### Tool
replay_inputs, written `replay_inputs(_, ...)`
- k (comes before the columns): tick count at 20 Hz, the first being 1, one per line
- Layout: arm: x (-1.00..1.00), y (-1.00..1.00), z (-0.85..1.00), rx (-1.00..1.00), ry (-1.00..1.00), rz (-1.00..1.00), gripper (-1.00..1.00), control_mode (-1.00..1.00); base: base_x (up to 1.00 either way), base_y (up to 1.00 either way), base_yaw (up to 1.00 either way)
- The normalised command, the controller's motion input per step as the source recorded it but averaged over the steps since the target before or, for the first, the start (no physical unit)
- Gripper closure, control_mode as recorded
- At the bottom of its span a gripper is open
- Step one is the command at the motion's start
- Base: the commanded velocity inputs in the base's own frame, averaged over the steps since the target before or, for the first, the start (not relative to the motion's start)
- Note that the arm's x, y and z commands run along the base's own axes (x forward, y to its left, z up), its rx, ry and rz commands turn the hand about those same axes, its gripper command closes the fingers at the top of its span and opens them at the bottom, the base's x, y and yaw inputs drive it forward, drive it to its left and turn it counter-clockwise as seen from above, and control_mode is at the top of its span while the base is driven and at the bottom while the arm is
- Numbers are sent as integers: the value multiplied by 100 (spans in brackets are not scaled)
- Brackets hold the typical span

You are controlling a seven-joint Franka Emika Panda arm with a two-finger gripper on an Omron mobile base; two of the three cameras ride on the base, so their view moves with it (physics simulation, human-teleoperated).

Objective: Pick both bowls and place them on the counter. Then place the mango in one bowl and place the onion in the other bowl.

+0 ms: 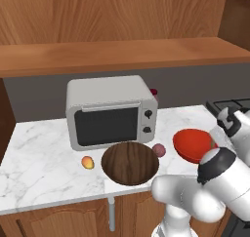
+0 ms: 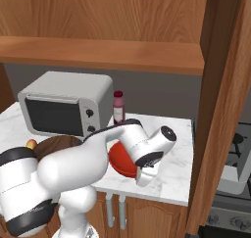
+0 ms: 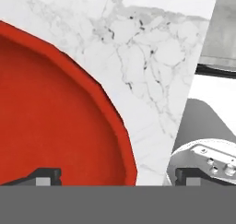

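Straddling the red bowl's (image 3: pixel 55 117) rim, the gripper (image 3: pixel 117 176) stands wide open, holding nothing; that bowl sits on the counter (image 3: pixel 152 71). Mango (image 1: pixel 87 162) and onion (image 1: pixel 158 149) lie leftward, flanking the wooden bowl (image 1: pixel 130 163).

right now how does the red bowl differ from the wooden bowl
The red bowl is glossy and plain; the wooden bowl is dark brown and grained. The red bowl sits nearer the stove, under the open gripper; the wooden bowl sits before the microwave, between mango and onion. Both are empty, on the counter.
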Motion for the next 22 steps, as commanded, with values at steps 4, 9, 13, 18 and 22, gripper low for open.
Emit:
replay_inputs(4, -24, 41, 29, -4, -4, 6, -100, -100, 0, 0, 0)
replay_inputs(9, 4, 67, 15, -7, 0, 3, -100, -100, 0, 0, 0)
replay_inputs(13, 14, 71, 15, -9, 0, 4, -100, -100, 0, 0, 0)
replay_inputs(18, 15, 62, 18, -3, 0, 3, -100, -100, 0, 0, 0)
replay_inputs(22, 21, 43, 17, 0, -3, 3, -100, -100, 0, 0, 0)
